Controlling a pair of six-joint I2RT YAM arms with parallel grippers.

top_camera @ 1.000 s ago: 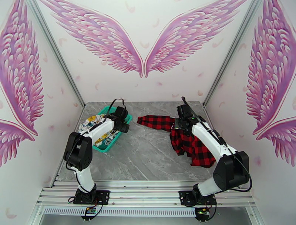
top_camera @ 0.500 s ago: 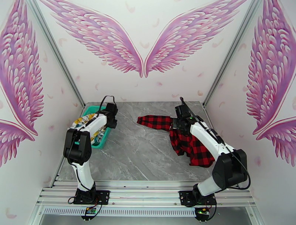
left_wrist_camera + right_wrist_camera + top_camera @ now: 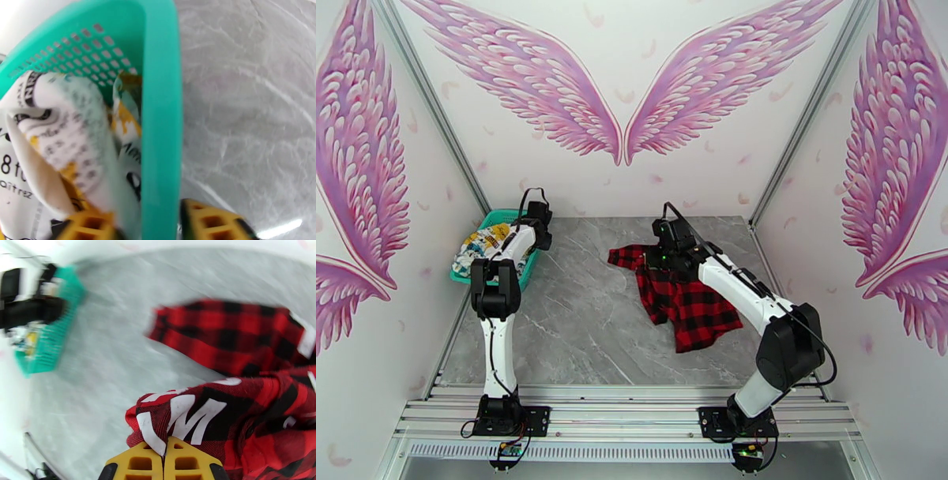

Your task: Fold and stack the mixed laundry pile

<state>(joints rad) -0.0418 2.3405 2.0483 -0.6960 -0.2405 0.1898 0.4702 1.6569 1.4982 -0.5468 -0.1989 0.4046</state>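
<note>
Teal basket: I see it at the table's far-left corner, against the left edge.
White printed garment: bunched inside the basket, heaped up to the rim; yellow, teal and dark print shows on it.
Left gripper: at the basket's right-hand wall. Its open jaws straddle that wall, one finger inside against the white cloth, the other outside over the bare table.
Table: grey marble top, bare between the basket and the plaid.
Plaid garment: red and black, reaching from the far half of the table into the near half, from the middle toward the right. One sleeve points left and the body trails toward the near-right.
Right gripper: jaws pressed together, pinching a fold of the plaid that carries white lettering. My wrist view is blurred.
</note>
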